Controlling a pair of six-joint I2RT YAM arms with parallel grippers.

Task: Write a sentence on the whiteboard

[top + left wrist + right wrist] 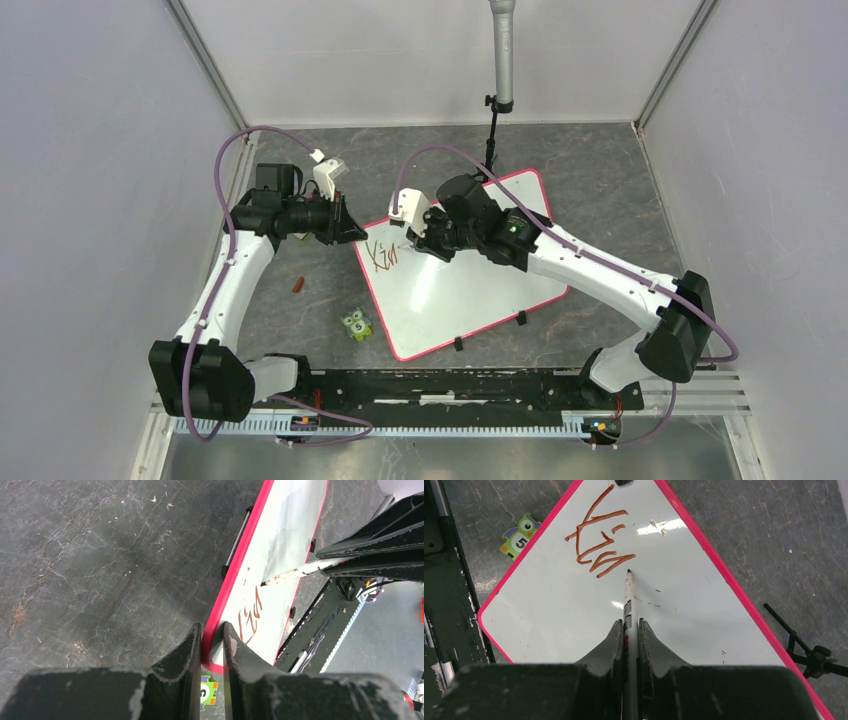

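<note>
The whiteboard [470, 290], white with a red-pink frame, lies tilted on the grey table. The sentence [381, 257] reads only "Kin" in brownish-red script near the board's left corner. It also shows in the right wrist view [599, 545] and the left wrist view [250, 617]. My left gripper [353, 236] is shut on the board's frame at its left corner [212, 630]. My right gripper [425, 240] is shut on a white marker [629, 592]. The marker's tip rests on the board [574, 610] just right of the last letter.
A green owl puzzle piece marked 5 [356, 324] lies just off the board's near-left edge. A small brownish-red cap [298, 286] lies left of it. A black tripod stand [492, 130] on a grey pole stands at the board's far corner. Walls enclose the table.
</note>
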